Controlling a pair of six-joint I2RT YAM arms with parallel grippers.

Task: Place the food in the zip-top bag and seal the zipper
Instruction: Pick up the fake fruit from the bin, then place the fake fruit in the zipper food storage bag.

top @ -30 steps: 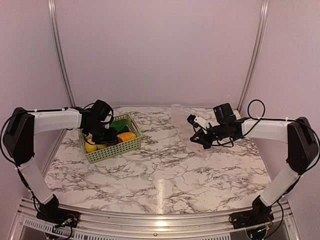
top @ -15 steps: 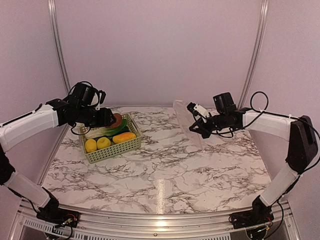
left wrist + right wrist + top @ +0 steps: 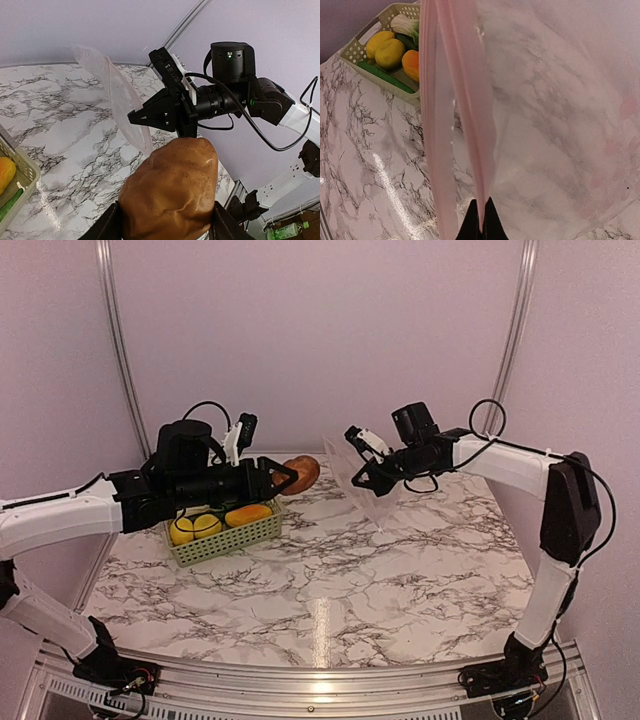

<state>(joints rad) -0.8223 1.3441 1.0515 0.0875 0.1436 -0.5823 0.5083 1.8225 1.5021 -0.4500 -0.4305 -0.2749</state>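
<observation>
One marbled tabletop (image 3: 330, 580), pale lilac walls (image 3: 320, 340)

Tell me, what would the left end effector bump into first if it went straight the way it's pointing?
Probably the clear bag that the right end effector holds up ahead. The brown fruit in the left end effector would touch it first, though depth is unclear.

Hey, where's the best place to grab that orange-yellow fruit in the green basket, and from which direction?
Grip the orange-yellow fruit across its narrow middle, coming straight down from above. It lies on its side in the basket, whose walls block a sideways approach. The lemons crowd one end, so probably best to close across its width, not its length.
</observation>
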